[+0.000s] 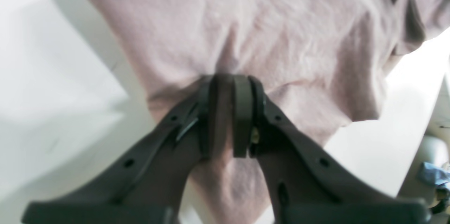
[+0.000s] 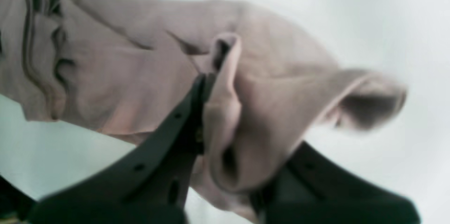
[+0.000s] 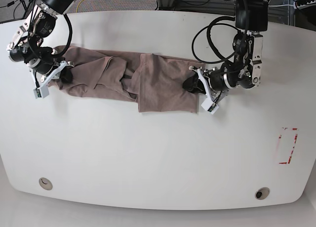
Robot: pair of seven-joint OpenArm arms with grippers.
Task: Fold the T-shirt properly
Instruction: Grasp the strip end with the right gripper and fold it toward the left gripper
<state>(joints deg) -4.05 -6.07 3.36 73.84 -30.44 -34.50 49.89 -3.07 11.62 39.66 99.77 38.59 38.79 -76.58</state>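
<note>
The mauve-tan T-shirt (image 3: 128, 81) lies stretched sideways across the white table (image 3: 148, 153), bunched in wrinkles near its middle. My left gripper (image 3: 193, 84), at the base view's right, is shut on the shirt's right edge; the left wrist view shows its pads (image 1: 242, 111) pinching a fold of the T-shirt (image 1: 263, 34). My right gripper (image 3: 63, 73), at the base view's left, is shut on the shirt's left end. In the right wrist view a bunched fold of T-shirt (image 2: 225, 111) sits between the fingers (image 2: 190, 118), hiding the far fingertip.
A red-outlined rectangle (image 3: 288, 145) is marked on the table at the right. Two round holes (image 3: 45, 183) sit near the front edge. Cables (image 3: 212, 34) hang from the left arm over the back of the table.
</note>
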